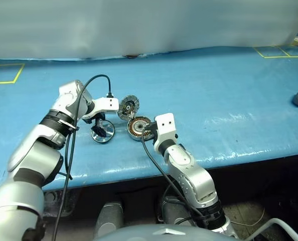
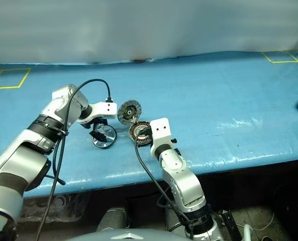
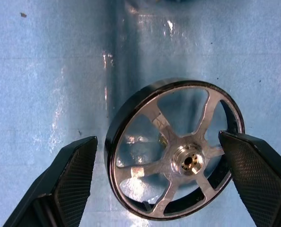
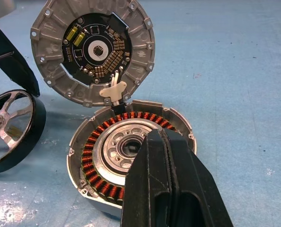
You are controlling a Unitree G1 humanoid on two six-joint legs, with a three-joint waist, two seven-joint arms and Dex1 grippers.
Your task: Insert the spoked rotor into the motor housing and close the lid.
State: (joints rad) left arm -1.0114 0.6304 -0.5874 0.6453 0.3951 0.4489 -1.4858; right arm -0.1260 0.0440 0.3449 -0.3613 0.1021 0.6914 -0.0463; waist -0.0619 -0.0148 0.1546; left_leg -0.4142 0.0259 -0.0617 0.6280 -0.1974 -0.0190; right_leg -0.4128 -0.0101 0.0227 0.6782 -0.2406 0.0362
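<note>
Black fingers of the right gripper (image 4: 166, 184), pressed together and holding nothing, hover over the near rim of the housing (image 4: 131, 153), its copper windings bare and its cup empty. Hinged at the cup's 12 o'clock edge, the lid (image 4: 93, 47) lies open and leaned well back, circuit face toward the arm.

At the housing's 9 o'clock, just beside it on the blue table (image 1: 214, 90), the rotor (image 3: 173, 149) lies flat. The left gripper (image 3: 164, 182) points steeply down over it with jaws spread wide, one pad (image 3: 74, 179) outside the rim, the other (image 3: 254, 170) over the rim's far edge. Nothing is gripped yet.

Risks from here: that second pad looks set to land on the rim or drop between spokes rather than outside it, so a closing pinch could tip the wheel or skid it across the slick table. Carried over, the rotor could knock the open lid shut early. The shut right gripper also crowds the cup's opening and may need to clear.
</note>
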